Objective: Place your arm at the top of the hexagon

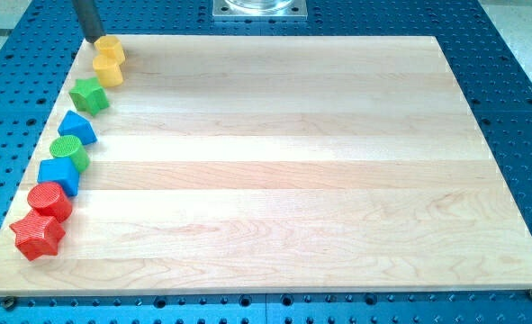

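A yellow hexagon block (111, 49) sits at the top left corner of the wooden board (275, 162). My tip (94, 40) touches the board just up and left of it, almost against its upper left edge. Below the hexagon, down the board's left edge, lie another yellow block (109, 72), a green star (89, 95), a blue triangular block (76, 129), a green cylinder (69, 152), a blue cube (58, 176), a red cylinder (49, 200) and a red star (38, 235).
A blue perforated table (509, 99) surrounds the board. A metal mount (259, 9) sits at the view's top centre, beyond the board's far edge.
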{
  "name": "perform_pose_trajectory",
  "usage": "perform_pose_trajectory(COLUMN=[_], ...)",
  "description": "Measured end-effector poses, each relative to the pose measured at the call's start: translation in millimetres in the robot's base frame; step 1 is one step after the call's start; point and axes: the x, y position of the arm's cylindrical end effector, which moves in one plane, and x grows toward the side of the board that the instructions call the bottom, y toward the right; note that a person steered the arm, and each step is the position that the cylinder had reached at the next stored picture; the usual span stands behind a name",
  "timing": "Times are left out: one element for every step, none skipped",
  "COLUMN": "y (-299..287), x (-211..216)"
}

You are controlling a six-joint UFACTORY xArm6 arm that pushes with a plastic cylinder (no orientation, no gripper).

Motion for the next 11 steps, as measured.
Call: perform_pose_trajectory(y=[0, 2, 2, 2, 2, 5, 9, 11, 15, 16, 16], x=[0, 0, 5, 5, 5, 1, 1, 0, 1, 1, 0])
